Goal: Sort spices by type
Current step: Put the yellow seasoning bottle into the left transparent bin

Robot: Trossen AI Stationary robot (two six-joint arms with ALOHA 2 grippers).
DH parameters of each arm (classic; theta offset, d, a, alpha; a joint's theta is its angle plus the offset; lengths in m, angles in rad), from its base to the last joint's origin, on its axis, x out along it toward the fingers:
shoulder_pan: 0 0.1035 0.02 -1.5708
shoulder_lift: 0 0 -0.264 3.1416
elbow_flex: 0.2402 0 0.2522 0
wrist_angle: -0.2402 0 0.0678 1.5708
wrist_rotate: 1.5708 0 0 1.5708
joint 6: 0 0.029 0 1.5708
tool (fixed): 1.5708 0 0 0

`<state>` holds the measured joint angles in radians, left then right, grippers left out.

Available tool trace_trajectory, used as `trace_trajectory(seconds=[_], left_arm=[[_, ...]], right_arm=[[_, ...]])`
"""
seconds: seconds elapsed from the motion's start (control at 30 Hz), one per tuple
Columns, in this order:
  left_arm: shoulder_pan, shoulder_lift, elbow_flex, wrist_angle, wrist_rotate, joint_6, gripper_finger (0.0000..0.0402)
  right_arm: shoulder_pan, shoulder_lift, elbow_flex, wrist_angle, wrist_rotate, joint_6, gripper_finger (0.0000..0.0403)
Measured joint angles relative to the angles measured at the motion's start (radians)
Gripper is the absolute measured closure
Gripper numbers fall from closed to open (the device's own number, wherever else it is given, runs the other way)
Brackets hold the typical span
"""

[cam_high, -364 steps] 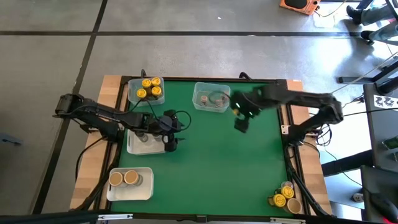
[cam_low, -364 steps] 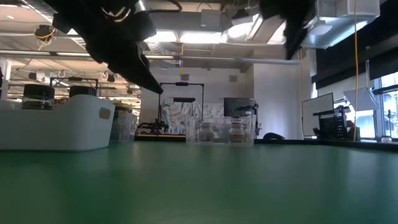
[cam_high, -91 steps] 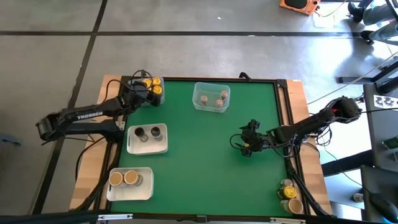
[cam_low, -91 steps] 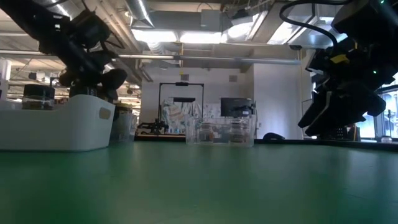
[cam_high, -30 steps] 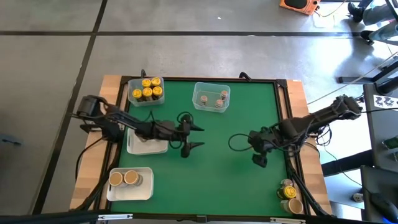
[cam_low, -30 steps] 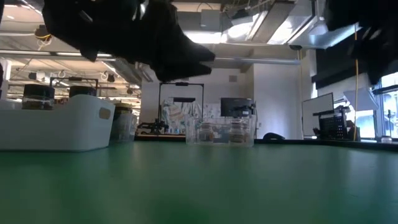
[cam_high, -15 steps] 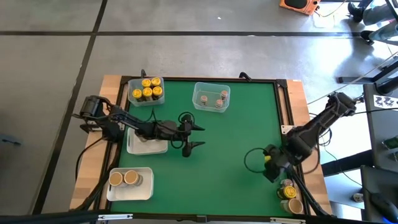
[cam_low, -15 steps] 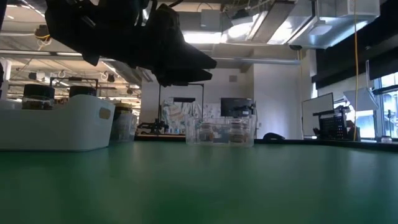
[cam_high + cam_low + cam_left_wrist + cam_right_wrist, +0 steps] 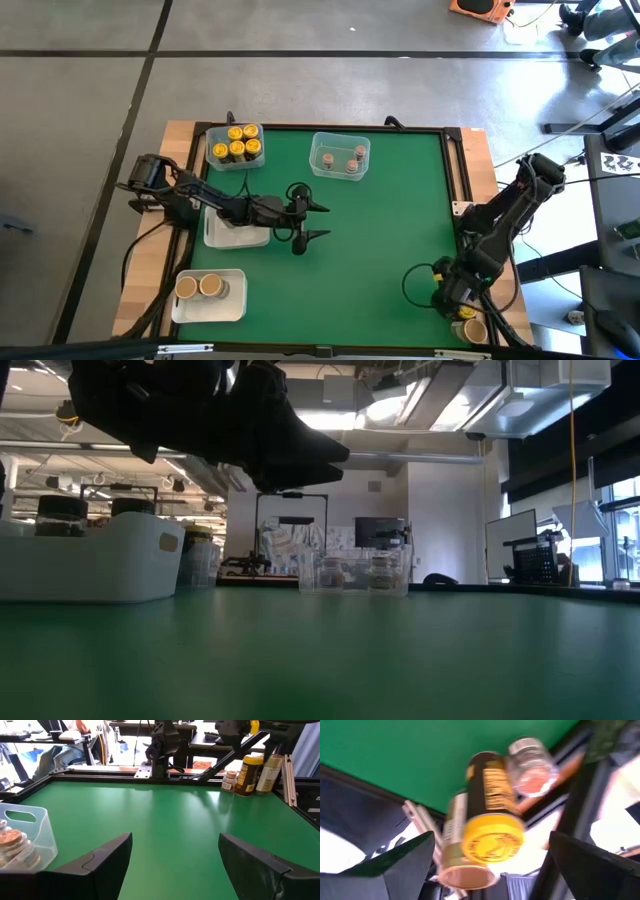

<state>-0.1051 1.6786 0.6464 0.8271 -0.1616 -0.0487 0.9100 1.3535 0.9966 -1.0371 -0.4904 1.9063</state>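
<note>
While the right gripper (image 9: 490, 865) hangs wide open directly over the yellow-lidded jar (image 9: 492, 837), that jar stands upright between a tan-lidded jar (image 9: 462, 862) and a grey-pink-lidded jar (image 9: 532, 767); the left gripper (image 9: 308, 221), also open, waits well apart, so I judge the right arm the nearer

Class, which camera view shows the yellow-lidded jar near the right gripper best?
The right wrist view: the yellow-lidded jar stands mid-frame, lid and label plain, between the right gripper's open jaws. The high view shows only a yellow speck by the table's corner. The left wrist view shows it upright, far off. The low view misses it.
</note>
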Motion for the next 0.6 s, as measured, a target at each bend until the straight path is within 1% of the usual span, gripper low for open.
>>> trace_trajectory(seconds=[0.17, 0.27, 0.47, 0.53, 0.6], left_arm=[[0.0, 0.0, 0.0, 0.0, 0.0, -0.001, 0.0106], [0.0, 0.0, 0.0, 0.0, 0.0, -0.001, 0.0106], [0.0, 0.0, 0.0, 0.0, 0.001, -0.001, 0.0106], [0.0, 0.0, 0.0, 0.0, 0.001, -0.001, 0.0106], [0.0, 0.0, 0.0, 0.0, 0.001, -0.002, 0.0106]], right_arm=[[0.003, 0.043, 0.0, 0.073, -0.005, -0.001, 0.0011], [0.005, 0.075, 0.0, 0.064, -0.049, -0.021, 0.0011], [0.015, 0.125, -0.001, 0.096, -0.092, -0.051, 0.0011], [0.015, 0.135, -0.001, 0.101, -0.096, -0.053, 0.0017], [0.013, 0.143, -0.001, 0.099, -0.097, -0.056, 0.0033]])
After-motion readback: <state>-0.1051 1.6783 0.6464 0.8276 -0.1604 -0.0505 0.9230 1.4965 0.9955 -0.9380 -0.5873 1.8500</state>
